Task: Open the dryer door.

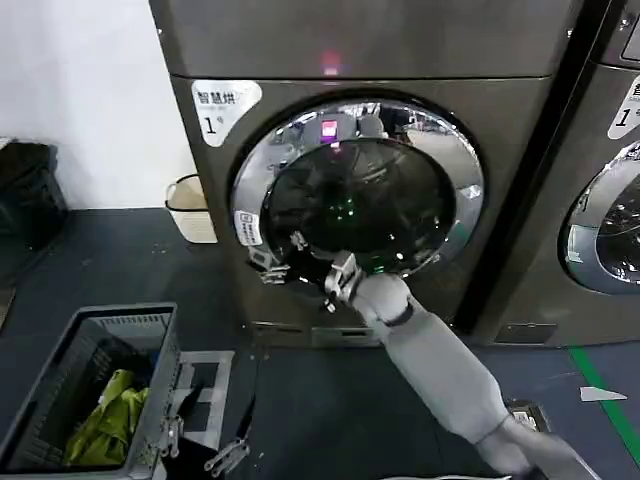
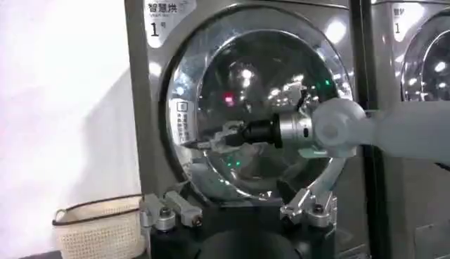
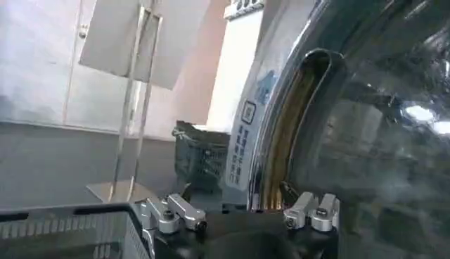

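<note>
While dim, dark floor [image 1: 330, 410]

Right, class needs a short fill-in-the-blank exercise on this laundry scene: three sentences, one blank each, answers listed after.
1. The right gripper reaches the lower left edge of the dryer door, which has a shiny ring around dark ____.
2. The white sticker on the dryer shows the number ____.
3. The grey basket on the floor holds a ____ cloth.

Missing words: glass; 1; yellow-green

Dark floor [image 1: 120, 250] under the dryer [image 1: 360, 60], grey basket [image 1: 90, 390] and cream bin [image 1: 192, 208].
</note>
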Controlling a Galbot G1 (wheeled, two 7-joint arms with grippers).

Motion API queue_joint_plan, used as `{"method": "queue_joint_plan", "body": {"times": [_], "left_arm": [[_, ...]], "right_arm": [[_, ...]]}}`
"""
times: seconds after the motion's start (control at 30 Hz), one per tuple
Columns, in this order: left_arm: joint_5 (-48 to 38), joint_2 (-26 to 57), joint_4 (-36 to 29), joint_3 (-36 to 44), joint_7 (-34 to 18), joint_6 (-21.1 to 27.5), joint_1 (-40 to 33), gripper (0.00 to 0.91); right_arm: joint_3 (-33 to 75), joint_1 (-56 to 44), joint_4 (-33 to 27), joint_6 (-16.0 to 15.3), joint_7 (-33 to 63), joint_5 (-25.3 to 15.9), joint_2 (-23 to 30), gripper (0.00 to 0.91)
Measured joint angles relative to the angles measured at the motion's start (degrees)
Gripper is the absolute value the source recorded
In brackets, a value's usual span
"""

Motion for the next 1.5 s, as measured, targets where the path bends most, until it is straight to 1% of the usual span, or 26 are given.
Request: {"method": "queue_joint_plan", "body": {"times": [0.1, 0.3, 0.43, 0.6, 0.67, 0.9, 1.07, 1.27, 1.33, 1.5], "left_arm": [[-0.07, 0.1, 0.42, -0.41, 0.1, 0.98, -0.42, 0.907], [0.24, 0.17, -0.02, -0.86, -0.11, 2.57, -0.59, 0.907], [0.06, 1.11, -0.13, -1.46, -1.57, 5.27, -1.71, 0.907], [-1.84, 2.36, -0.04, -2.46, -1.76, 8.0, -3.21, 0.907], [-2.97, 2.85, -0.11, -3.14, -2.67, 8.06, -3.97, 0.907], [-5.29, 4.21, -0.43, -4.96, -2.76, 8.16, -5.78, 0.907], [-6.35, 4.93, -0.19, -5.65, -2.81, 8.68, -6.61, 0.907], [-14.27, 7.79, 1.99, -8.04, -2.42, 10.01, -9.36, 0.907], [-17.41, 10.21, 3.42, -9.25, -1.47, 9.59, -10.84, 0.907], [-24.27, 17.43, 6.95, -10.75, -1.31, 9.43, -14.38, 0.907]], "right_arm": [[0.01, 0.11, -0.06, -0.18, -0.62, 0.55, -0.05, 0.907], [0.03, 0.39, 0.98, -0.73, -3.7, 3.53, -0.56, 0.907], [0.04, -0.54, 2.08, -0.82, -6.26, 4.25, -1.57, 0.907], [0.26, -1.56, 3.4, -0.65, -8.7, 5.16, -2.61, 0.907], [0.26, -1.93, 4.19, -0.66, -9.7, 5.81, -3.22, 0.907], [0.48, -4.08, 8.57, -0.98, -13.56, 7.53, -6.37, 0.907], [1.62, -5.93, 11.35, -1.15, -19.02, 8.22, -9.0, 0.907], [2.76, -7.78, 14.54, -1.13, -24.66, 9.24, -12.54, 0.907], [2.93, -8.25, 15.37, -1.28, -26.2, 9.84, -13.53, 0.907], [3.99, -9.89, 17.58, -1.51, -30.29, 10.61, -16.22, 0.907]]}}
